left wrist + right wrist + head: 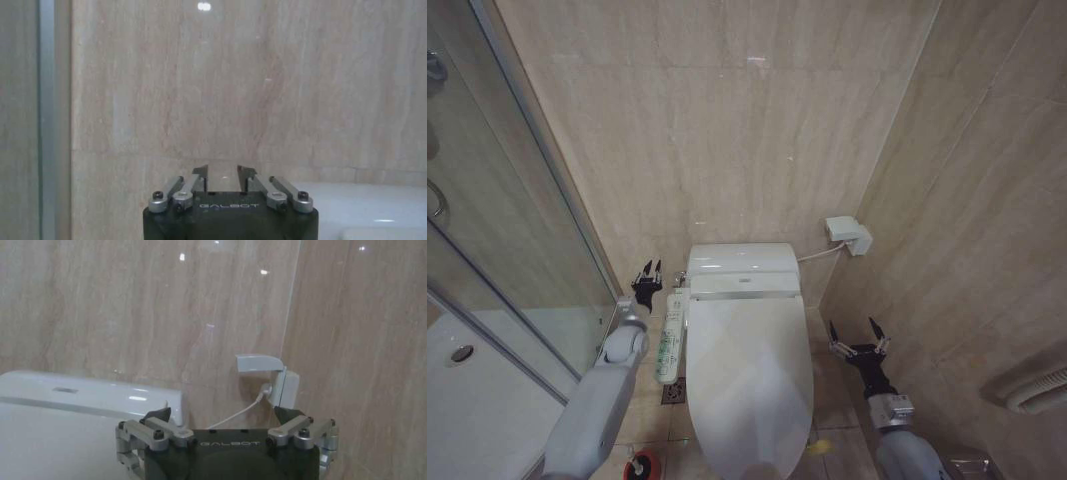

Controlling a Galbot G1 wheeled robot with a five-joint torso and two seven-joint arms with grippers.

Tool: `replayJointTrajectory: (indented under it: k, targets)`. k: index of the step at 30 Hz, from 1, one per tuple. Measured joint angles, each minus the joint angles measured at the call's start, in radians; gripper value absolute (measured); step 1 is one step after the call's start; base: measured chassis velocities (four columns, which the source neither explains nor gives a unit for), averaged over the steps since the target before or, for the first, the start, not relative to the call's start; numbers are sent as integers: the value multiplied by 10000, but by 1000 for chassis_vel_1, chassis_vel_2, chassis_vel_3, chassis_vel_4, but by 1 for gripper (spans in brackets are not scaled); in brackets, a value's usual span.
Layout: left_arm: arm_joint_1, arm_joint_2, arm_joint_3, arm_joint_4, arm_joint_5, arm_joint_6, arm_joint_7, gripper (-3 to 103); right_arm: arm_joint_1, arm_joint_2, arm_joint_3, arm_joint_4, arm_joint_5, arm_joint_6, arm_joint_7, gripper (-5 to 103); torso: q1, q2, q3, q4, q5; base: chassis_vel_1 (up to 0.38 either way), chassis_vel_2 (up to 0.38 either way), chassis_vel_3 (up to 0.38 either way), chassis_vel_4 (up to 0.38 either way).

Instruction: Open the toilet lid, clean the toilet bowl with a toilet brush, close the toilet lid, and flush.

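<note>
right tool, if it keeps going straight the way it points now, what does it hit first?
Most likely the tiled wall. In the right wrist view the open right tool aims at the wall, between the toilet's rear unit and the white wall socket. The socket cable hangs close to that line; depth is unclear.

The toilet lid (749, 385) is a large glossy white elongated oval, shut flat over the toilet bowl (689, 415), whose white edge just shows along the lid's left side. At the far end, against the tiled wall, sits the white bidet unit (742, 269) with a thin silver strip along its near edge. The toilet brush (639, 465) stands on the floor to the near left of the toilet, just beside it; its round red holder cup is partly cut off.
</note>
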Motion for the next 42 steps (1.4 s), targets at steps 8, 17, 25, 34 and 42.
replayJointTrajectory:
  k: [8, 17, 25, 34, 42]
  targets:
    - [1223, -29, -134, -1480, -27, 208, -322, 34, 0, 0, 0, 0, 0, 0, 0, 100, 0, 0, 0, 0, 0, 0, 0, 0, 0]
    - [2537, -63, -538, -2988, -3, 446, -400, 34, 0, 0, 0, 0, 0, 0, 0, 100, -1, 0, 0, 0, 0, 0, 0, 0, 0]
    - [3545, -143, -840, -3797, -20, 560, -466, 52, 0, 0, 0, 0, 0, 0, 0, 100, -1, 0, 0, 0, 0, 0, 0, 0, 0]
    - [4658, -343, -1180, -4686, 107, 670, -814, 79, 0, 0, 0, -1, 0, 0, 0, 100, 0, 0, 0, 1, 0, 0, 0, 0, 0]
    - [5209, -300, -1034, -5135, 63, 1036, -1129, 100, 0, 0, 0, 0, 0, 0, 0, 100, 0, 0, 1, 0, 1, 0, 0, 0, 0]
